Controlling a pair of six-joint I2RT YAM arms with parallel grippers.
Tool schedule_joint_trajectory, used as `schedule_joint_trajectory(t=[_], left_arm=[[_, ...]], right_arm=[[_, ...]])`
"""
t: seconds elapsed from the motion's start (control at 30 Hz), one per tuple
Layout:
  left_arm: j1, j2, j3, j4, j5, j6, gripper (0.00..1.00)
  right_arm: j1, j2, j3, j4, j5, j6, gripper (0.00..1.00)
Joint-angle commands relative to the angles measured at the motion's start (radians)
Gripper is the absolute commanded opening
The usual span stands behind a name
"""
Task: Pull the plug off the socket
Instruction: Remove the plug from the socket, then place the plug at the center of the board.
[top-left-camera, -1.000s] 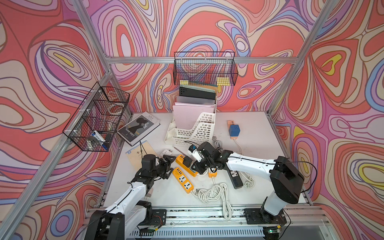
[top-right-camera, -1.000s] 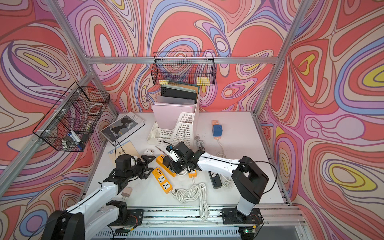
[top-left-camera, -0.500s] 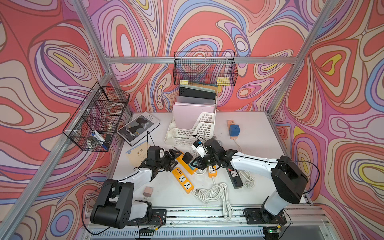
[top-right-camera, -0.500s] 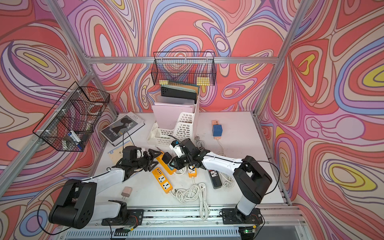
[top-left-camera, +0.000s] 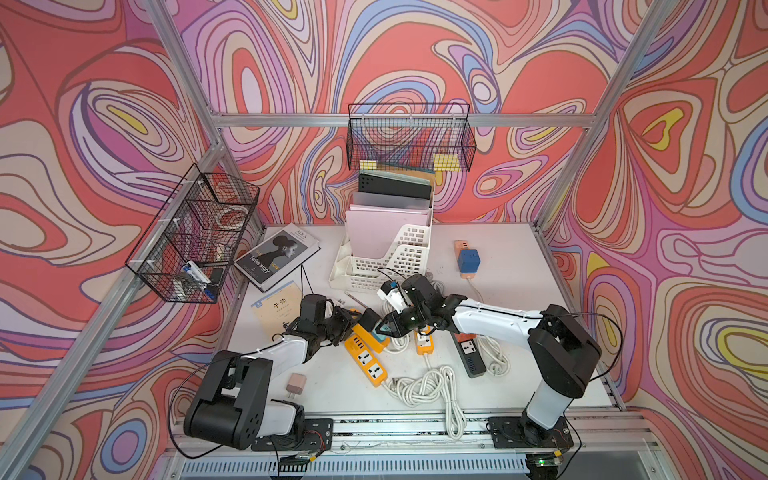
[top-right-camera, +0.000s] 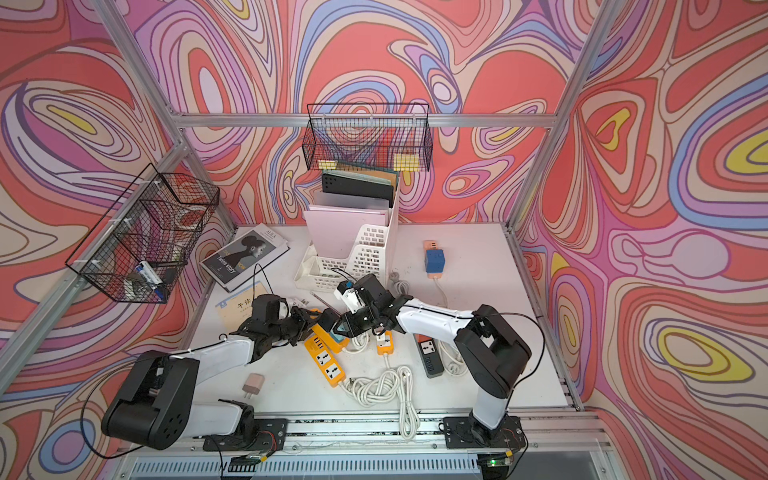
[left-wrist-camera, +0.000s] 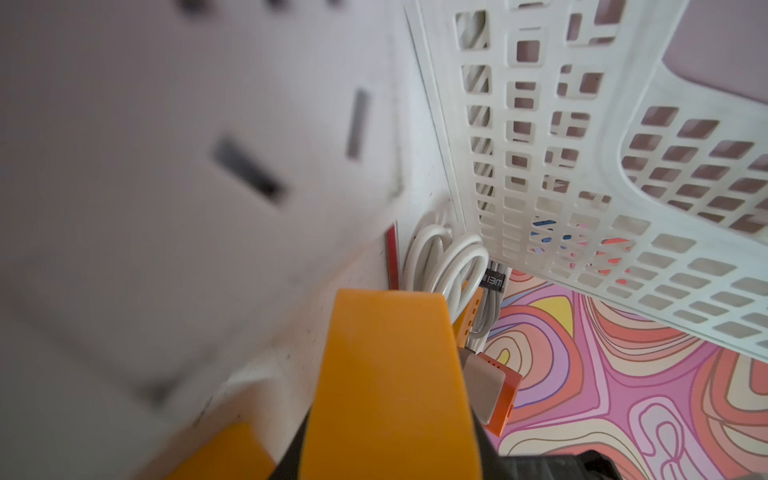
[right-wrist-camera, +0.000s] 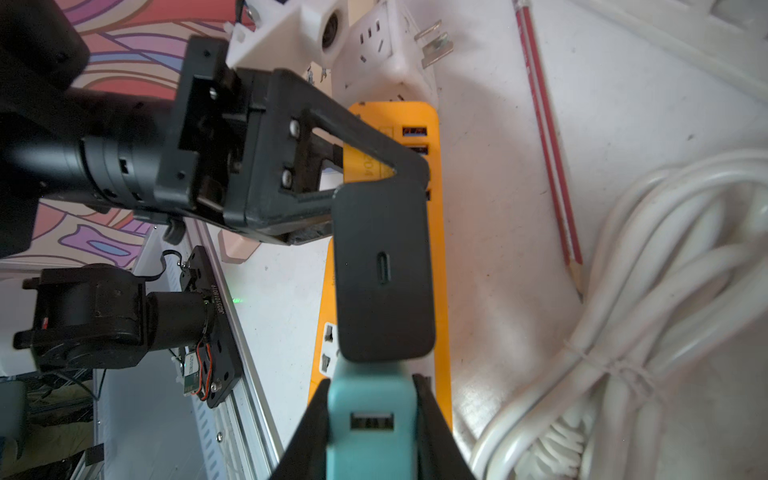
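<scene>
- We are locating the plug (right-wrist-camera: 382, 270) near the middle of the tabletop (top-left-camera: 511, 266), directly between the two hands.
- The plug is presenting a matte black, flat rectangular body with rounded corners. One small oval port is sitting at the centre of the face turned toward the right wrist camera.
- The plug is sitting over the orange power strip (right-wrist-camera: 440, 249) and covering most of its width. Its prongs are hidden, so we are not stating how deep it is seated.
- The left hand (top-left-camera: 351, 322) is grasping the orange power strip at the end carrying the USB ports. In the left wrist view the orange body is filling the gap between the jaws. In the right wrist view one black finger is meeting the plug's nearer edge.
- The right hand (top-left-camera: 385, 328) is clenching a teal block (right-wrist-camera: 370, 399) with a USB slot, just beside the plug's opposite edge.
- A red-and-white pencil (right-wrist-camera: 548, 137) and a coiled white cable (right-wrist-camera: 665, 270) are lying beside the strip, apart from the plug.
</scene>
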Motion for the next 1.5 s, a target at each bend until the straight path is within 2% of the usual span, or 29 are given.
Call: schedule_joint_trajectory(t=[0.0,0.07,0.23,0.43,0.47,0.6,0.77,0.87,0.97,1.13,1.23,1.33,1.47], left_arm=[[-0.009,-0.038,0.038,-0.123,-0.037,0.069,0.12],[-0.009,-0.037,0.072,-0.201,-0.052,0.131,0.06],[-0.009,-0.038,0.078,-0.261,-0.083,0.221,0.01],[-0.009,-0.040,0.083,-0.270,-0.079,0.250,0.00],[-0.009,-0.040,0.121,-0.272,-0.080,0.253,0.00],[-0.009,-0.028,0.124,-0.121,-0.017,0.224,0.00],[-0.009,0.036,0.155,0.029,0.041,0.153,0.00],[-0.010,0.067,0.163,0.100,0.012,0.093,0.00],[-0.012,0.090,0.176,0.147,-0.019,0.063,0.00],[-0.024,0.114,0.190,0.185,-0.049,0.054,0.00],[-0.026,0.120,0.189,0.186,-0.047,0.062,0.00],[-0.026,0.110,0.185,0.156,-0.061,0.089,0.00],[-0.026,0.101,0.185,0.130,-0.070,0.122,0.00]], right_arm=[[-0.015,-0.008,0.033,0.018,-0.040,0.018,0.09],[-0.040,-0.043,0.005,0.032,-0.047,0.030,0.09],[-0.084,-0.142,-0.071,0.064,-0.082,0.034,0.09],[-0.100,-0.275,-0.195,0.195,-0.050,0.104,0.09],[-0.099,-0.296,-0.218,0.230,-0.041,0.128,0.09],[-0.100,-0.355,-0.288,0.323,-0.019,0.202,0.09],[-0.100,-0.341,-0.335,0.494,-0.175,0.352,0.10],[-0.100,-0.357,-0.318,0.393,-0.178,0.295,0.11],[-0.086,-0.363,-0.262,0.193,-0.161,0.164,0.12],[0.046,-0.307,-0.197,-0.013,-0.052,0.015,0.12],[0.071,-0.273,-0.194,-0.093,0.063,0.003,0.12],[0.071,-0.304,-0.239,-0.104,0.158,0.011,0.14],[0.072,-0.276,-0.273,-0.090,0.166,0.011,0.16]])
